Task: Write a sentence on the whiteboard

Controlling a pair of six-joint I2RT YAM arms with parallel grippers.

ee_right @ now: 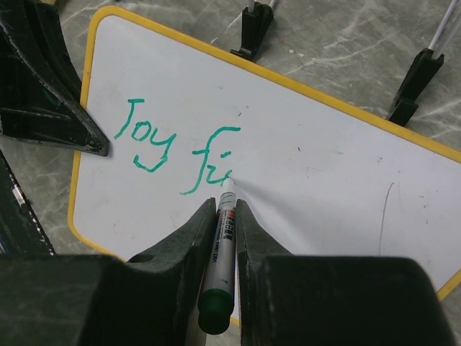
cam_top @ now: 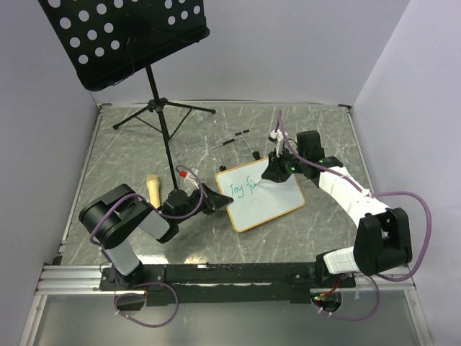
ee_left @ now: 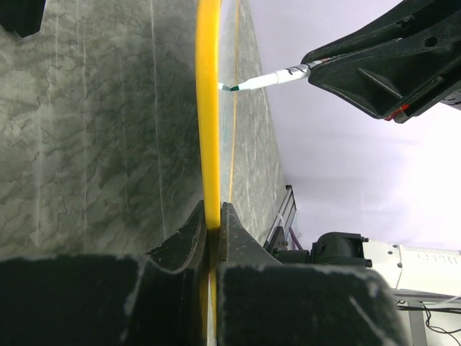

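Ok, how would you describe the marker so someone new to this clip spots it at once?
On the grey marbled table, find the yellow-framed whiteboard near the middle. The right gripper reaches over it with the marker clamped between its fingers, tip at the green writing. It is the only pen: slim white barrel, dark green end.

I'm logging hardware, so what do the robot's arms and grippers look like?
The left arm is black with a grey link; the right arm has white links between black joints. Purple cables loop along both. The left gripper and right gripper have matte black tapered fingers.
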